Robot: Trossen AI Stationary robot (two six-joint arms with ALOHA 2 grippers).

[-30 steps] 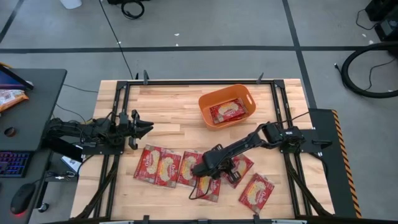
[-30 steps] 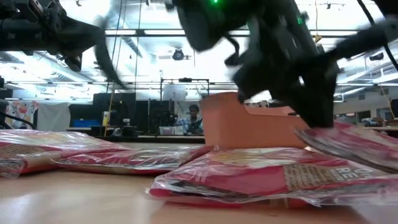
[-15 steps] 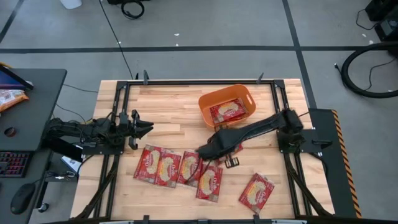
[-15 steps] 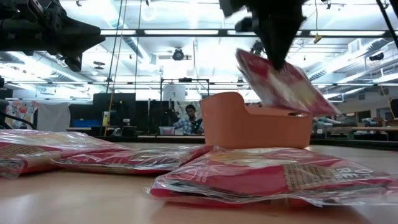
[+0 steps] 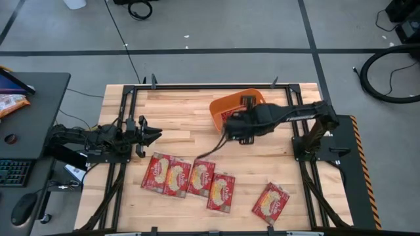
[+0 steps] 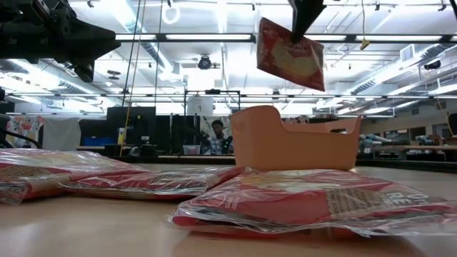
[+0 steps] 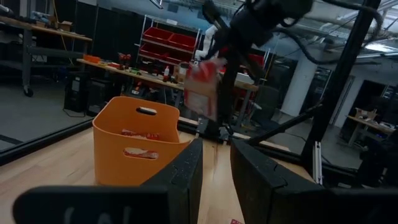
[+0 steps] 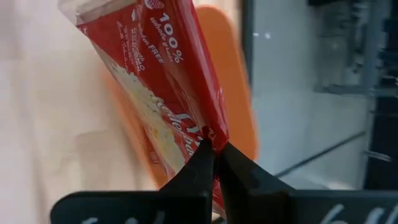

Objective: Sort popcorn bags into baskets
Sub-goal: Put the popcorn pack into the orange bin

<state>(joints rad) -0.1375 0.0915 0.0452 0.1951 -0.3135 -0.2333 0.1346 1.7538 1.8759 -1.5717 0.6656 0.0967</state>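
Note:
My right gripper [image 5: 230,124] hangs over the near-left rim of the orange tub [image 5: 257,99], shut on one red popcorn packet [image 6: 289,53] that dangles above the tub [image 6: 293,146]. The left wrist view shows this packet [image 7: 202,87] in the air beside the tub [image 7: 134,152], with red packets lying inside the tub. Several more packets lie flat on the table: an overlapping row [image 5: 187,177] and a single one [image 5: 270,202]. My left gripper [image 5: 154,136] waits open at the table's left side, level with the tub. My right gripper pinches the packet's sealed upper edge [image 8: 208,127] between its two fingers. The fingers [image 6: 301,18] come from above, pointing down. The packet hangs below them, tilted, lifted clear of the table and above the tub's rim.
The table's black frame rails [image 5: 292,111] run along its left and right sides. Bare wood [image 5: 177,111] lies between my left gripper and the tub. A person [image 6: 219,135] sits far behind the table in the room.
My right gripper, shut on a packet taken from the row near the table's near edge, rose and swung toward the far edge to above the tub. The packet went from lying among the others to hanging clear in the air. The other packets stayed put.

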